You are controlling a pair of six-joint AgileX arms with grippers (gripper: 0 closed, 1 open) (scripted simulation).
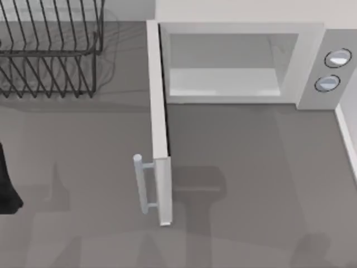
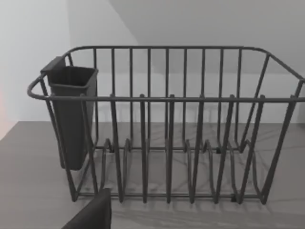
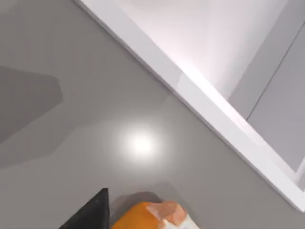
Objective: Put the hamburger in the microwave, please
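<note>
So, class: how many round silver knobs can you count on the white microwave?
2. Both sit on the white box microwave's panel at the top view's right: upper round silver knob, lower knob directly below. None seem hidden.

Microwave (image 1: 312,56) door open, orange hamburger (image 3: 152,217) outside

The microwave (image 1: 240,61) stands at the back of the surface (image 1: 251,184) with its door (image 1: 159,123) swung fully open, projecting forward as a wall on the cavity's left. The cavity is unobstructed from the front. The surface ahead of it, right of the door, is bare. A wire rack (image 1: 50,50) occupies the back left corner, well apart from the door.
</note>
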